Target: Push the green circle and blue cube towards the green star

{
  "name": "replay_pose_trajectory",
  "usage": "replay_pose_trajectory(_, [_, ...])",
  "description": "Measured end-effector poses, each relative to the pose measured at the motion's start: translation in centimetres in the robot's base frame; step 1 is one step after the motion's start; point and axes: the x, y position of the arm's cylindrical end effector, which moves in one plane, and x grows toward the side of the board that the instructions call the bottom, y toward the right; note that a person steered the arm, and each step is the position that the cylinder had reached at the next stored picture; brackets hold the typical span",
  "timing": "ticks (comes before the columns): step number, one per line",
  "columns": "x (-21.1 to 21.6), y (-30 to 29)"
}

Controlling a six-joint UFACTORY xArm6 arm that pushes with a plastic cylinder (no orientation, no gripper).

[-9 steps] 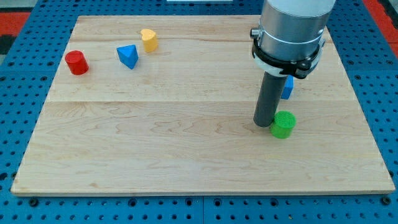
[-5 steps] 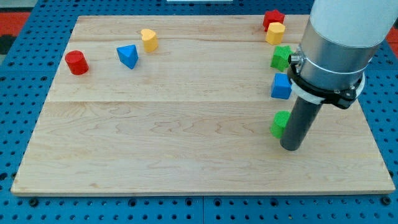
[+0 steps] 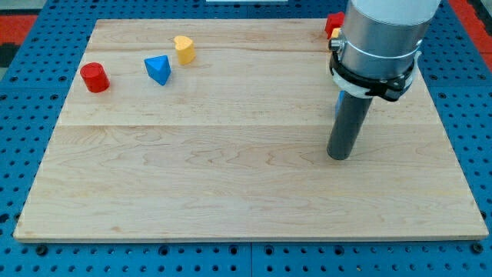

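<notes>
My tip (image 3: 339, 157) rests on the wooden board (image 3: 192, 177) at the view's right of centre. The dark rod and the grey arm body above it hide the green circle and the green star; neither shows. Only a thin blue sliver of the blue cube (image 3: 337, 100) shows at the rod's left edge, well above the tip. I cannot tell whether the tip touches any block.
A red block (image 3: 333, 23) peeks out at the view's top beside the arm. A red cylinder (image 3: 94, 77), a blue triangular block (image 3: 157, 69) and a yellow block (image 3: 184, 48) lie at the view's upper left.
The tip went from left of the green circle to its lower right, then back up and left. It now covers the spot where the circle lay. The arm now hides the star and cube.
</notes>
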Motion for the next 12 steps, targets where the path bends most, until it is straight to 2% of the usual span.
replay_pose_trajectory(4, [-3.2, 1.0])
replay_pose_trajectory(8, [-10.1, 1.1])
replay_pose_trajectory(9, [-10.5, 0.5])
replay_pose_trajectory(10, [-12.0, -5.8])
replay_pose_trajectory(11, [-18.0, -8.2])
replay_pose_trajectory(12, [-23.2, -13.0])
